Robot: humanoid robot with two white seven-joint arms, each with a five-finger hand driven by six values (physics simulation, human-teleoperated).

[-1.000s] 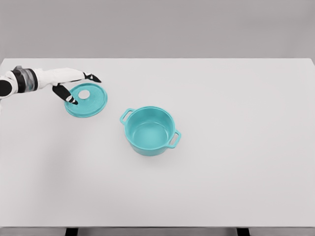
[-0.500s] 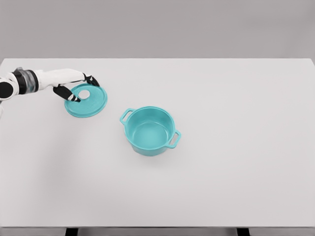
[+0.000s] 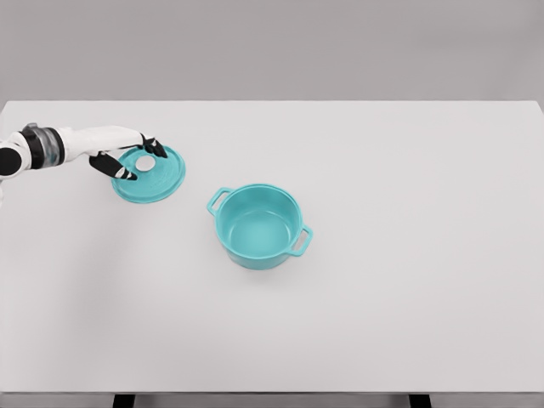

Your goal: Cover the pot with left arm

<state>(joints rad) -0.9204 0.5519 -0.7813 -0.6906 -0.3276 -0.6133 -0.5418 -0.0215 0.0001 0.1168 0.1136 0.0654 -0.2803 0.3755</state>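
**Left hand closing on the lid knob; pot uncovered**

The step in hand looks like the grasp. The left hand [image 3: 132, 157] sits over the teal lid [image 3: 150, 173], its dark-tipped fingers [image 3: 125, 173] curled around the white knob [image 3: 145, 162]; whether they grip it firmly I cannot tell. The lid lies flat on the bench [image 3: 408, 323], knob up, to the upper left of the pot [image 3: 259, 226], apart from it. The pot stands upright and open, mouth up, its handles on a line from upper left to lower right. Next: secure the knob, lift, carry the lid over the pot's mouth, lower it level.
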